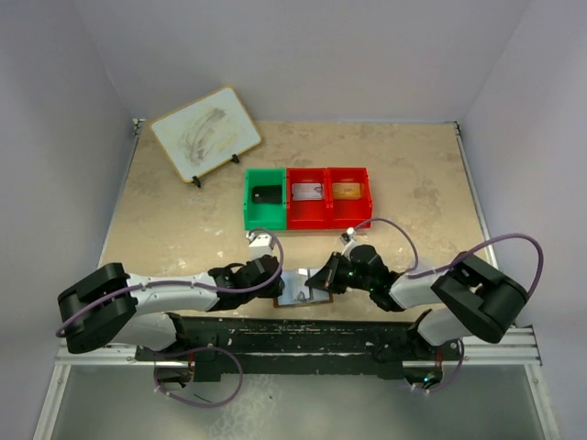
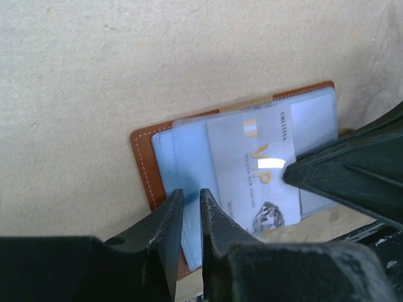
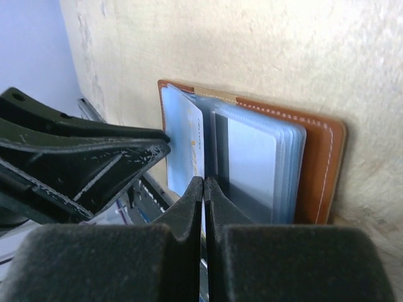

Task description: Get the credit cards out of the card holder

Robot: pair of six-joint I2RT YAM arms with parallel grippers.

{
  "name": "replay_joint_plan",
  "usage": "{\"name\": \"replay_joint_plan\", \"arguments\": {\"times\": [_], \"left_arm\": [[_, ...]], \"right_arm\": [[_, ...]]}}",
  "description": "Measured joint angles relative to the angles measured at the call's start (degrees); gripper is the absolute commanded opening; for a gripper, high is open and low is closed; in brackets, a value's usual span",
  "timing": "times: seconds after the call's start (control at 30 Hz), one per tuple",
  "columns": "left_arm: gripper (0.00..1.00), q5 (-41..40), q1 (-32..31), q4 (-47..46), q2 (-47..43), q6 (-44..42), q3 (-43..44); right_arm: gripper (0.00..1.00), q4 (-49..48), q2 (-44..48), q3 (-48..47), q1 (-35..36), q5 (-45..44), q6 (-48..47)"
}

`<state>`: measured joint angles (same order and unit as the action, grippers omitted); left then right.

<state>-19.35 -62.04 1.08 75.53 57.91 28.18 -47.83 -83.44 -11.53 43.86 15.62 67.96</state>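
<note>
1. The card holder (image 1: 295, 293) lies open on the table (image 1: 183, 211) near the front edge, between the left gripper (image 1: 278, 284) and the right gripper (image 1: 314, 281).
2. A card (image 2: 252, 182) lies on its sleeves.
3. Behind it, mid-table, three bins (image 1: 310, 220) stand side by side.
4. A board (image 1: 206, 133) stands propped at the back left.

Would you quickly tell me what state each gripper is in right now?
Left gripper: jaws slightly open over the card holder, at its edge.
Right gripper: jaws shut on a credit card.
</note>
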Motion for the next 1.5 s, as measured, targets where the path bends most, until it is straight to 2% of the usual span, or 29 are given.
{"name": "replay_joint_plan", "arguments": {"times": [0.2,0.4,0.6,0.93,1.1,1.4,1.5], "left_arm": [[0.23,-0.81,-0.02,3.74,-4.33,-0.31,-0.02],[0.28,2.67,-0.02,-3.34,-6.34,-1.07,-0.07],[0.24,4.31,-0.39,-6.71,0.81,-1.53,1.14],[0.08,2.58,-1.14,-12.09,6.32,0.04,-0.31],[0.06,0.96,-1.57,-12.92,6.14,2.4,-1.38],[0.05,0.81,-1.75,-12.57,5.9,2.62,-1.42],[0.04,0.81,-1.75,-12.37,5.88,2.62,-1.4]], "right_arm": [[0.0,7.45,4.87,-1.75,0.0,-2.27,-2.25],[0.0,9.22,5.11,-1.75,-0.02,-2.6,-3.21],[0.0,8.46,4.09,-1.73,-0.04,-2.4,-3.19],[0.01,7.5,3.91,-1.31,-0.52,-2.34,-3.08],[0.08,6.21,3.87,-0.87,-0.55,-2.1,-2.75],[0.12,2.34,0.09,-1.25,-0.63,-0.39,-2.43],[0.09,-0.04,-2.47,-1.99,-0.59,0.68,-2.19]]}}
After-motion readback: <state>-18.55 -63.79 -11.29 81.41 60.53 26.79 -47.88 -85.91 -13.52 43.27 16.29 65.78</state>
